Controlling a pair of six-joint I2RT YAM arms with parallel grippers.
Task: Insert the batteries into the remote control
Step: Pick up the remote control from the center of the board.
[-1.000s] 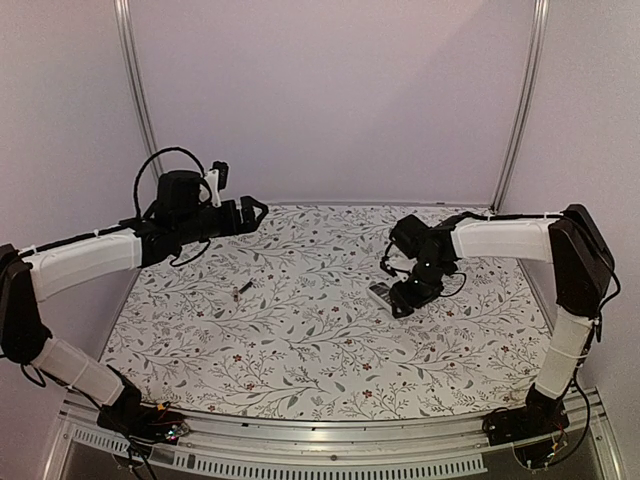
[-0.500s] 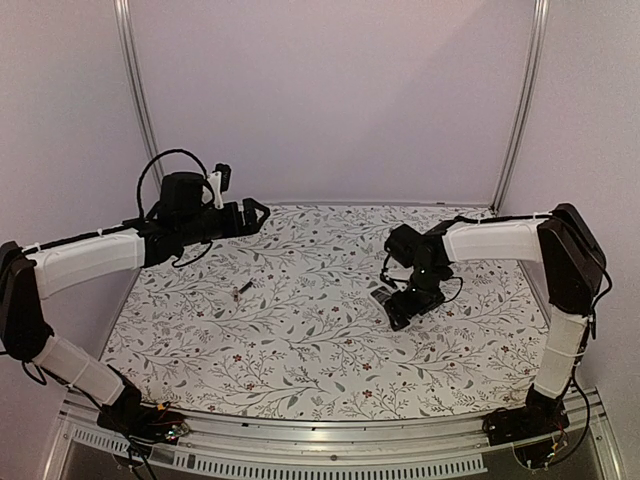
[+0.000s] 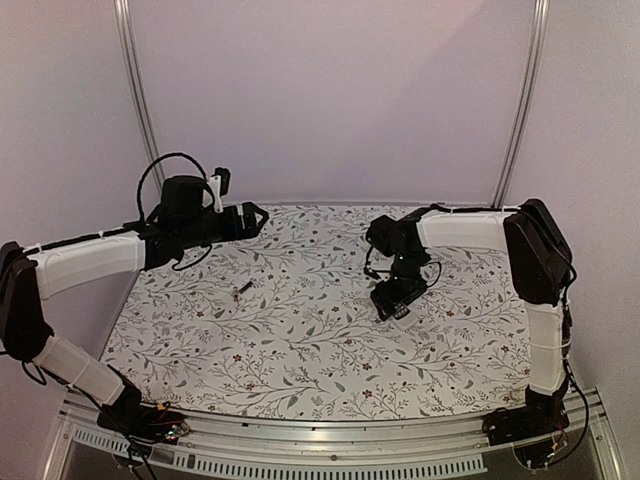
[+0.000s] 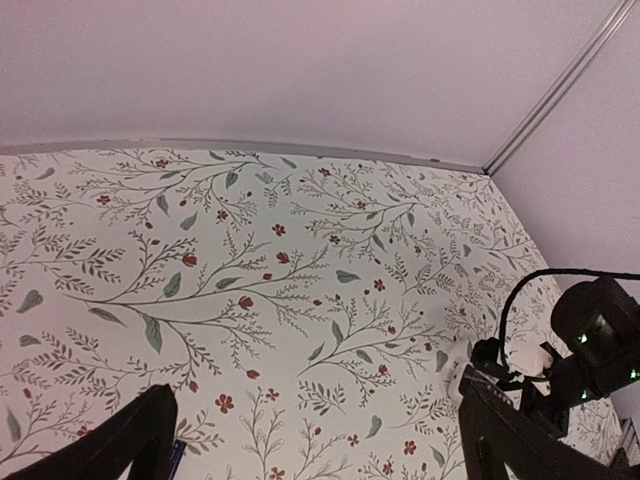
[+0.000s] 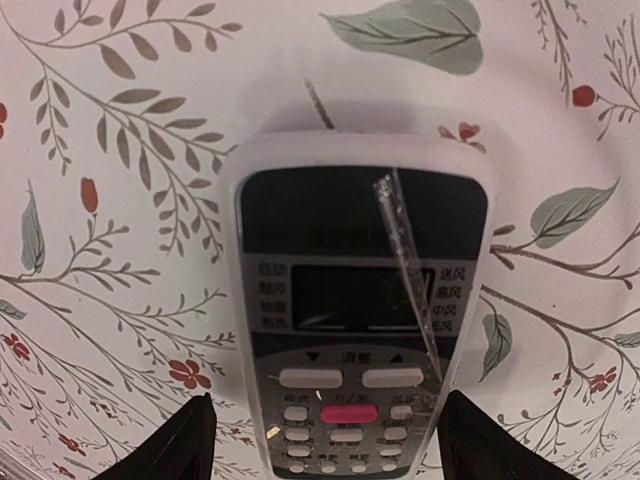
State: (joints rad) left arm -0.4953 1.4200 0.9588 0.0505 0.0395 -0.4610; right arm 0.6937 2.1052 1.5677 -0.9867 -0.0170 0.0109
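At the overhead view's upper left, the left gripper (image 3: 253, 217) hung spread wide and empty; just below it one battery (image 3: 241, 291) lay loose on the table (image 3: 300, 360). Right of centre, the remote control (image 5: 360, 250) lay buttons-up between the parted fingers of the right gripper (image 5: 326, 400), seemingly ungripped, so loading looked unstarted.

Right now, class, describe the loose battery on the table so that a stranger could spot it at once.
Start at the flowered table and look at its left half, on the near side of the left gripper. There the battery lies alone: a thin dark stick, far smaller than the white remote under the right gripper.
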